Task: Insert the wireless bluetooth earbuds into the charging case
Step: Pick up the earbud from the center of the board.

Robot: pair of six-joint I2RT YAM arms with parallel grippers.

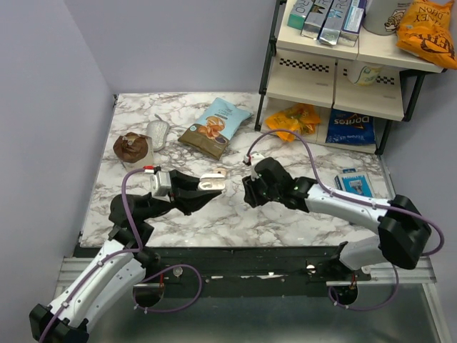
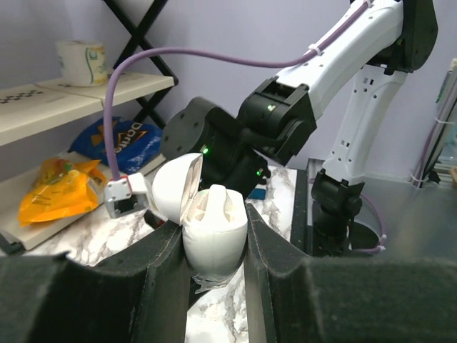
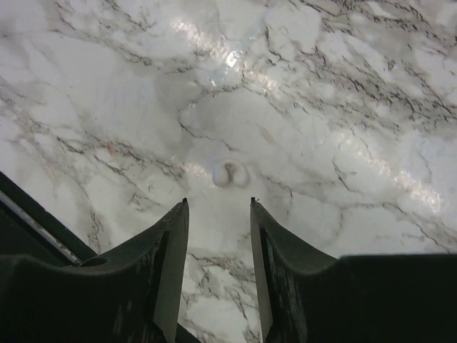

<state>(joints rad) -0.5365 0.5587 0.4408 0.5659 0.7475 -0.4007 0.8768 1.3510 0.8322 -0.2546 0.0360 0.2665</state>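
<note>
Your left gripper (image 2: pixel 214 230) clamps the open charging case (image 2: pixel 213 250), lid tilted back.
Your right gripper (image 3: pixel 218 207) hangs over the marble table (image 3: pixel 343 107), fingers apart, with one earbud (image 3: pixel 230 172) lying on the marble just ahead of the fingertips.

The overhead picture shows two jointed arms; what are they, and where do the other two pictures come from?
They are two robot arms at a marble table, seen from a camera above. The other pictures come from cameras on each wrist, looking along that arm's tool. The left tool is shut on a small white charging case with its lid open. The right tool stands open above the table, pointing at one tiny white earbud lying there. A snack bag lies farther back.
</note>
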